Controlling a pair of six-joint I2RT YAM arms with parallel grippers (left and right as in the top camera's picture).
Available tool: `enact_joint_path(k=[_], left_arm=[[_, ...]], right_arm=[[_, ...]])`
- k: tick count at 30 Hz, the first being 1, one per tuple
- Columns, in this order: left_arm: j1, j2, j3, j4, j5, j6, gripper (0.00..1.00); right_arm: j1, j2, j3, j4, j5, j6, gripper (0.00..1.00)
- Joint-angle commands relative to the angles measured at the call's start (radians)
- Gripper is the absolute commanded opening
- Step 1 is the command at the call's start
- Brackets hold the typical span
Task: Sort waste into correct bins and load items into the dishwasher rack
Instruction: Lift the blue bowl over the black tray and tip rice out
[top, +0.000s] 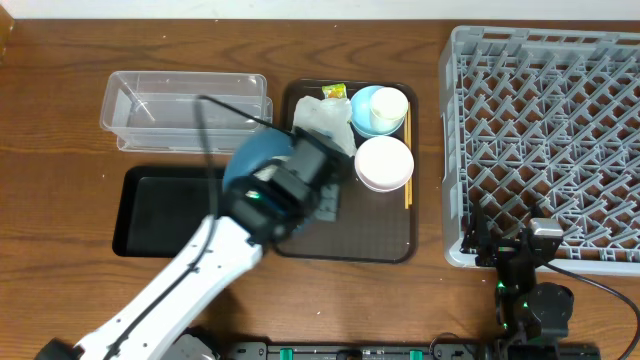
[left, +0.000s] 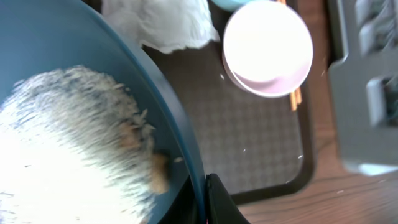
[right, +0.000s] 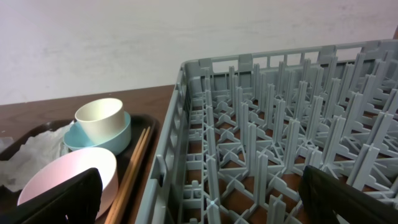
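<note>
My left gripper (left: 205, 200) is shut on the rim of the large blue plate (left: 93, 56), which is lifted and tilted and carries a heap of white rice (left: 56, 149). Overhead, the plate (top: 255, 155) hangs by the left gripper (top: 305, 175) over the left edge of the brown serving tray (top: 395, 240), beside the black tray (top: 160, 210). The crumpled napkin (top: 325, 122), wrapper (top: 334, 92), light-blue bowl (top: 366, 104) holding the white cup (top: 388, 108), pink bowl (top: 384, 163) and chopsticks (top: 408, 150) lie on the serving tray. My right gripper (right: 205, 205) stands open over the rack (right: 280, 143).
The clear tub (top: 185, 108) sits behind the black tray at the back left. The grey rack (top: 550, 140) fills the right side, its left wall close to the serving tray. The right gripper (top: 530, 250) is at the rack's near edge. Bare wooden table runs along the front.
</note>
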Motion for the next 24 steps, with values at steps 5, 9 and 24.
enact_joint_path(k=[5, 9, 24], left_arm=[[0.227, -0.058, 0.016, 0.000, 0.351, 0.002, 0.06], [0.360, -0.058, 0.011, 0.000, 0.516, 0.003, 0.06], [0.747, -0.057, 0.005, -0.006, 1.054, 0.119, 0.06]], right_arm=[[-0.012, -0.002, -0.003, -0.001, 0.000, -0.014, 0.99], [-0.012, -0.002, -0.003, -0.001, 0.000, -0.014, 0.99], [-0.012, -0.002, -0.003, -0.001, 0.000, -0.014, 0.99]])
